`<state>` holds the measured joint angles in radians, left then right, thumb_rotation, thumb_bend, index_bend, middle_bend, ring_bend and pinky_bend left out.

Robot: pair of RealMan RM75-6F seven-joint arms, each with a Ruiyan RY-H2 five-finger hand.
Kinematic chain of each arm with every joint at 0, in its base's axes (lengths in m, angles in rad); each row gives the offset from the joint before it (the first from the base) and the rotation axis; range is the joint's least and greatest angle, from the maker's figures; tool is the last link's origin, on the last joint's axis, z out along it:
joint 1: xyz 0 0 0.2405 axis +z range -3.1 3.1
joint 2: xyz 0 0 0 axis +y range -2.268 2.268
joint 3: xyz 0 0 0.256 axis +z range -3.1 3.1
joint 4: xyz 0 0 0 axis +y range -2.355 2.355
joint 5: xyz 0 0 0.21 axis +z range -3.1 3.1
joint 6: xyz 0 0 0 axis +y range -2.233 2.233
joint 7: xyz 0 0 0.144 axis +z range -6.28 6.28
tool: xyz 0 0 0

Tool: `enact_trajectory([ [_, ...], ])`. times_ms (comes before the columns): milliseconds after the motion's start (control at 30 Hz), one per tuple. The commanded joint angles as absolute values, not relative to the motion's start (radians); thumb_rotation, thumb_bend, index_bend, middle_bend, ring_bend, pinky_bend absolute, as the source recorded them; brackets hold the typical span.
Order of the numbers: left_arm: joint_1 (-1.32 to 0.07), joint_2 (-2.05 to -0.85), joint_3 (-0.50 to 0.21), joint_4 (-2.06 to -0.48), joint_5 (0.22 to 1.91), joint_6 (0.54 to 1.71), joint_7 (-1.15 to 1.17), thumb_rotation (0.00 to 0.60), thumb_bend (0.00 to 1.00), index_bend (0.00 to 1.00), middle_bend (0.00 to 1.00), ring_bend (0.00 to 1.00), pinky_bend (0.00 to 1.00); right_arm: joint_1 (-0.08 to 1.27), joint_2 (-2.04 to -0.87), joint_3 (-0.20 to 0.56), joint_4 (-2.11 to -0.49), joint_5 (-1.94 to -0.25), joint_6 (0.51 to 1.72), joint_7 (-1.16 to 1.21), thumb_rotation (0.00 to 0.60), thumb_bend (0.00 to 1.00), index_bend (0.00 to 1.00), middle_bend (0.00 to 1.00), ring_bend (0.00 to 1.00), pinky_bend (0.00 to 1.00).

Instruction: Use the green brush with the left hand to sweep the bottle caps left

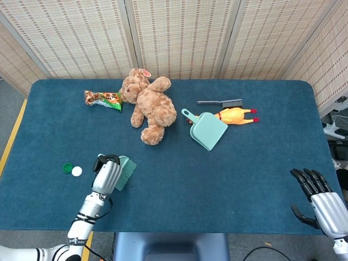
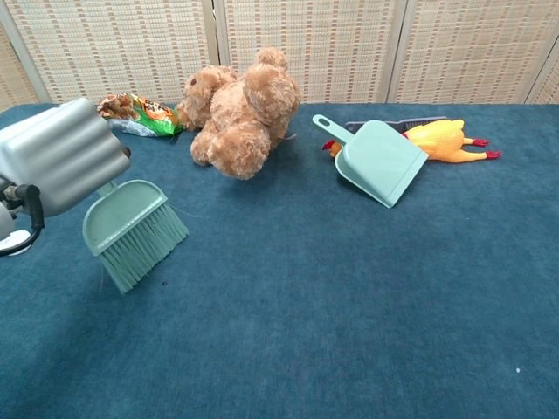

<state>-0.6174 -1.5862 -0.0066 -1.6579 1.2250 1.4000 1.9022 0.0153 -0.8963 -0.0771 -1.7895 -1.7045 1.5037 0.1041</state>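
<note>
My left hand [image 1: 106,173] [image 2: 54,154] grips the handle of the green brush [image 1: 125,169] [image 2: 129,231]; its bristles point down and to the right, close to the blue table. A green bottle cap [image 1: 67,168] and a white bottle cap [image 1: 77,171] lie side by side on the table, a short way left of that hand. In the chest view the hand covers the green cap and part of the white one. My right hand [image 1: 317,196] hangs with fingers spread and empty at the table's front right corner, seen only in the head view.
A brown teddy bear [image 1: 148,105] [image 2: 242,110] and a snack packet [image 1: 103,99] [image 2: 133,114] lie at the back left. A green dustpan [image 1: 206,129] [image 2: 377,160], a dark brush [image 1: 221,102] and a yellow rubber chicken [image 1: 235,116] [image 2: 445,140] lie at the back right.
</note>
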Motion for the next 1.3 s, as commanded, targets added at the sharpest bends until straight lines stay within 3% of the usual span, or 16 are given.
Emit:
enact_trajectory([
  [33,-0.615,-1.588,-0.002,-1.634,1.229,1.408,1.905,0.6,0.61,0.87,1.0,0.83,0.9,0.015,-0.896,-0.077,-1.791,-1.704,1.504,0.102,0.6,0.26,0.0,0.06,0.0,0.0],
  [1300,-0.574,-1.551,0.011,-1.454,1.175,1.463,1.967,0.6,0.61,0.87,1.0,0.83,0.91,0.01,-0.898,-0.071,-1.796,-1.695,1.509,0.088,0.6,0.26,0.0,0.06,0.0,0.0],
])
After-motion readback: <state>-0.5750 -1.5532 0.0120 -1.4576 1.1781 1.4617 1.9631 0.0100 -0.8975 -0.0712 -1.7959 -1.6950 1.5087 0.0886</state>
